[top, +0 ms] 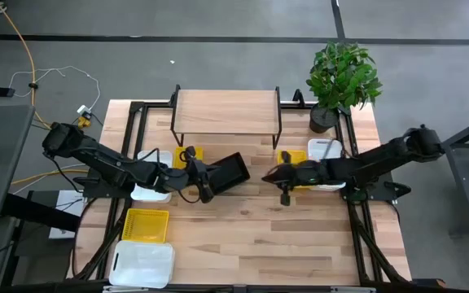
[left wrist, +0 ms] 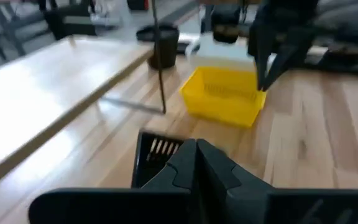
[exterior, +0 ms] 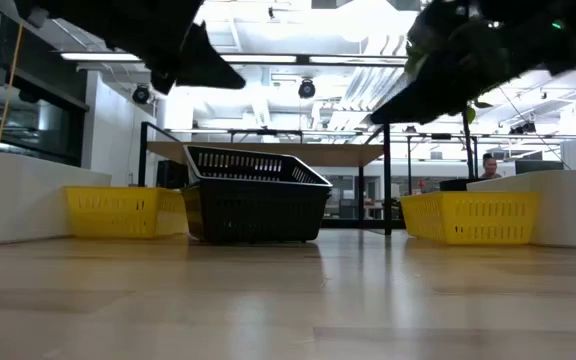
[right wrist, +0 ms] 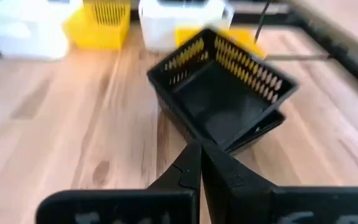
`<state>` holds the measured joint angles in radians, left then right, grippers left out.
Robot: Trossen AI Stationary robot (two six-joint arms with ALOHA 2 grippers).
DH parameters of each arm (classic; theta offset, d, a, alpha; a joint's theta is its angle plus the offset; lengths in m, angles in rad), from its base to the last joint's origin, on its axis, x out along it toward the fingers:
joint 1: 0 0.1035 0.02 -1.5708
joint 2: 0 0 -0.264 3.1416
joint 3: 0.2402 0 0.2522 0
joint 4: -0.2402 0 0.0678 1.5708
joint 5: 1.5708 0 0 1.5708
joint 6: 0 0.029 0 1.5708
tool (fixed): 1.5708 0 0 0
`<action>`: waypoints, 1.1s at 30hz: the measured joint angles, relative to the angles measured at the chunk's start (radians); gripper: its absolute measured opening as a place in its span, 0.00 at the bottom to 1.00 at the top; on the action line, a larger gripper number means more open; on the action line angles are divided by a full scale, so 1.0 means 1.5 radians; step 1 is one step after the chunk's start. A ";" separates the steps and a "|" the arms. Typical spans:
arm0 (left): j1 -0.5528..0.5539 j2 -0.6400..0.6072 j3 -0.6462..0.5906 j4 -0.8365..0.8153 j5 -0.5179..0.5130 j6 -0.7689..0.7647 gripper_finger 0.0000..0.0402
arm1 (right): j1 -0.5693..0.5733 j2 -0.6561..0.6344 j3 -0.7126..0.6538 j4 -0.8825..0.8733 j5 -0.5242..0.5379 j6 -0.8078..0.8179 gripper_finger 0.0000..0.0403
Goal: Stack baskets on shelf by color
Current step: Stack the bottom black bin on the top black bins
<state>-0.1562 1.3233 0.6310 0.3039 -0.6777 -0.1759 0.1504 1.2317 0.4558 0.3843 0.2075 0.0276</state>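
Note:
Two black mesh baskets (top: 230,171) stand on the table in front of the shelf (top: 226,114). The upper one (right wrist: 225,87) sits tilted and askew inside the lower one (right wrist: 263,132); the low view shows the pair (exterior: 256,195) too. My left gripper (top: 206,185) is shut just left of them, raised above the table (exterior: 203,55). My right gripper (top: 271,174) is shut to their right, also raised (exterior: 418,95). Neither touches a basket. Yellow baskets (top: 187,155) (top: 291,159) and white baskets (top: 151,192) (top: 326,150) rest on the table at either side.
Another yellow basket (top: 146,225) and a white one (top: 142,264) lie near the table's near-left corner. A potted plant (top: 340,77) stands at the far right corner beside the shelf. Bare wood lies between the black baskets and the near edge (top: 267,244).

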 joint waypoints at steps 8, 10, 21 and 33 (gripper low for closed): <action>0.006 -0.006 0.001 0.094 0.035 0.070 0.00 | -0.009 -0.222 -0.199 0.223 -0.010 0.024 0.00; 0.017 -0.006 0.001 0.103 0.048 0.072 0.00 | -0.007 -0.259 -0.218 0.233 -0.011 0.028 0.00; 0.097 0.062 0.001 0.164 0.165 0.065 0.00 | -0.007 -0.293 -0.227 0.231 -0.006 0.027 0.00; 0.141 0.180 0.001 0.194 0.123 0.073 0.00 | -0.007 -0.293 -0.227 0.230 -0.005 0.029 0.00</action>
<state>0.0555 1.5941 0.6325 0.5949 -0.4933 -0.0663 0.1402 0.7929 0.1150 0.7288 0.1993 0.0704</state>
